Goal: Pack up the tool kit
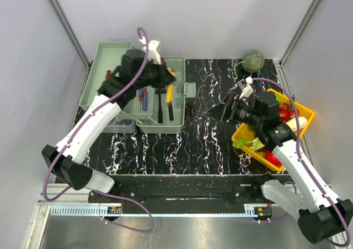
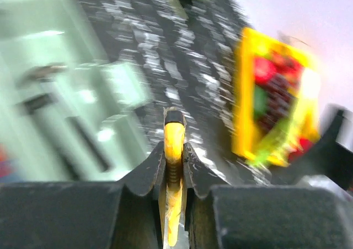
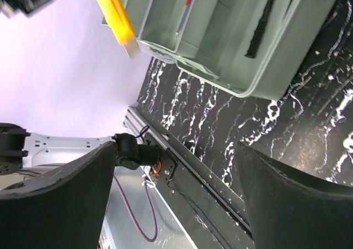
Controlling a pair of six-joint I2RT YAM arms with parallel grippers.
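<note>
The pale grey-green toolbox point(image 1: 116, 92) stands open at the back left, trays folded out. A black hammer point(image 1: 160, 107) and red and blue screwdrivers point(image 1: 143, 99) lie in its trays. My left gripper point(image 1: 170, 89) is shut on the yellow knife point(image 1: 171, 87) and holds it above the right tray; the left wrist view shows the knife point(image 2: 173, 150) pinched between the fingers. My right gripper point(image 1: 216, 112) is open and empty over the table's middle. The right wrist view shows the toolbox point(image 3: 259, 56), the hammer point(image 3: 261, 23) and the knife point(image 3: 115, 15).
A yellow tray point(image 1: 303, 112) of fruit and vegetables sits at the right, under my right arm. A green round fruit point(image 1: 253, 61) lies at the back right. The black marbled tabletop point(image 1: 204, 144) lies between toolbox and tray.
</note>
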